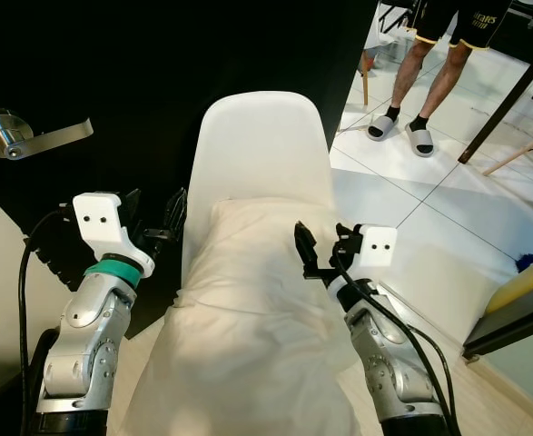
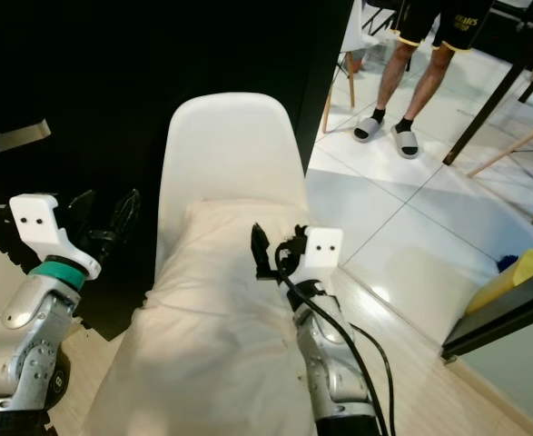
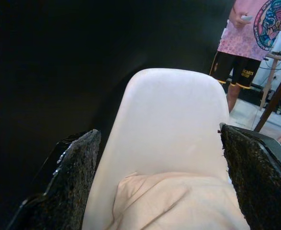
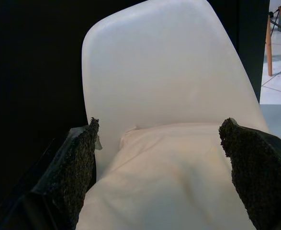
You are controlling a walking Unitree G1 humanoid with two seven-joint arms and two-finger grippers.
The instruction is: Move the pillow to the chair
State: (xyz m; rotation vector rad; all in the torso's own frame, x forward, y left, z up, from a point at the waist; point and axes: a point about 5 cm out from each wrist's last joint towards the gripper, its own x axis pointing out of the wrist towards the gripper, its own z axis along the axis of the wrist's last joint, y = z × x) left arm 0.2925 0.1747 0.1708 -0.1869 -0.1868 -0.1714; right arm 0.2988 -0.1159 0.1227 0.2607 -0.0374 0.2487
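Pillow (image 1: 248,309) lies mid-frame on the white chair (image 1: 259,145); I see left claw (image 1: 152,221) and right claw (image 1: 321,250) spread beside it.

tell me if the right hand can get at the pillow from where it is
Probably yes: the right hand hovers open at the pillow's right edge on the chair, nothing between them.

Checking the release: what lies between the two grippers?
The white pillow, lying on the white chair, spans the stretch between the left gripper and right gripper, in both eye views.
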